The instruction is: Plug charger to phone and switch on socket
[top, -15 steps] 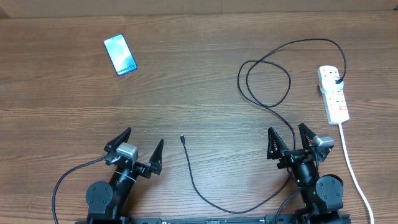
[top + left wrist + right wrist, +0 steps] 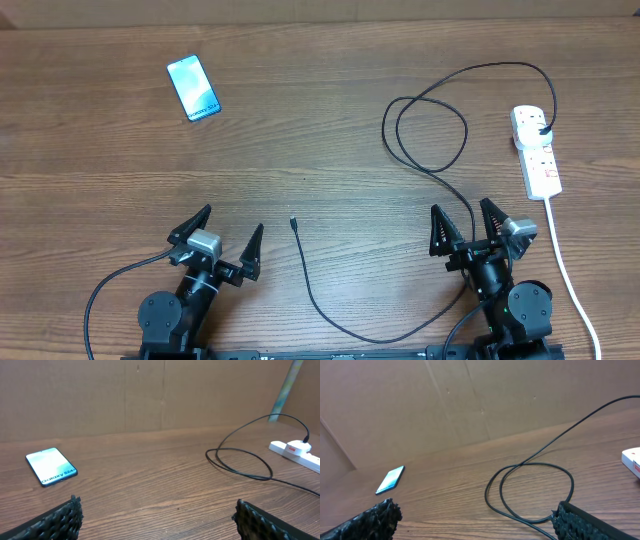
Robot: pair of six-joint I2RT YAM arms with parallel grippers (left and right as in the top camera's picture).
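The phone (image 2: 193,87) lies flat at the far left of the table, its light-blue screen up; it also shows in the left wrist view as the phone (image 2: 51,465) and small in the right wrist view as the phone (image 2: 390,480). The charger (image 2: 430,135) is a thin black cable looped at the right, its black plug seated in the socket (image 2: 536,152), its connector tip (image 2: 293,221) lying loose near the front middle. My left gripper (image 2: 228,232) stands open at the front left, nothing between its fingers. My right gripper (image 2: 463,224) stands open over the cable at the front right.
A thick white cord (image 2: 565,265) runs from the socket down to the front right edge. A brown cardboard wall (image 2: 150,395) closes off the back of the table. The charger's loop (image 2: 530,490) lies just ahead of the right fingers.
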